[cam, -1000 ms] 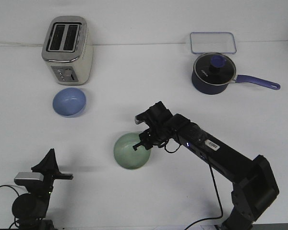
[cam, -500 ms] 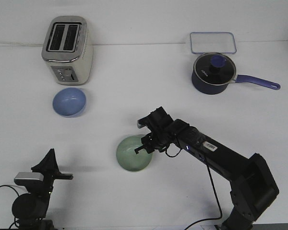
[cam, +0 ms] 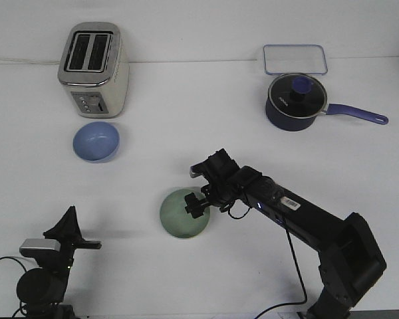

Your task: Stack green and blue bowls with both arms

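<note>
Green bowl [cam: 183,213]: about where it was half a second ago and still tilted, its opening turned away. Right gripper [cam: 195,206]: at the bowl's right rim, jaws open, letting it go. Pale sage, matte. Blue bowl [cam: 96,141]: upright, just before the toaster [cam: 93,69]. Left gripper [cam: 91,245]: above the table, jaws shut on nothing.

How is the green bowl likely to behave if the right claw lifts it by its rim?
The green bowl looks rigid and small, so it should probably keep its shape and lift easily. With the right claw at one edge only, it may tilt and hang unevenly. Its smooth matte wall could slip in a light pinch, and its rounded underside might rock when set down.
</note>
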### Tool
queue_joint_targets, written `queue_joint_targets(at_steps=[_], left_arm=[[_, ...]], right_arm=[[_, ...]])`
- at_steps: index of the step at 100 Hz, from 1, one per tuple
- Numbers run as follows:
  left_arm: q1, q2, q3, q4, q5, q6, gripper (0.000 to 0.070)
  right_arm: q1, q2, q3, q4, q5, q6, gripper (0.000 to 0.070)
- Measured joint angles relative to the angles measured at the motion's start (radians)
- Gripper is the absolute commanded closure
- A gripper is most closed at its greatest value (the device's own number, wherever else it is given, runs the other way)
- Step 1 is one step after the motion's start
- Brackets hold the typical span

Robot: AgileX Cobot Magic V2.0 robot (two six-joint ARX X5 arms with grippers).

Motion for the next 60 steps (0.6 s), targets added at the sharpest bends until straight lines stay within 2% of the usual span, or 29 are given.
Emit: queue_joint_targets(at_steps=[30,50,60], left_arm=[[0.0,0.0,0.0,0.0,0.0,0.0,0.0689],[0.0,0.0,0.0,0.0,0.0,0.0,0.0689],[0.0,0.0,0.0,0.0,0.0,0.0,0.0688]], right_arm=[[-0.031,-0.078,0.002,-0.022,0.007,0.003,0.0169],[-0.163,-0.244,0.002,-0.088,0.011,-0.035,0.017],[-0.251,-0.322,0.002,-0.134,0.062,-0.072,0.017]])
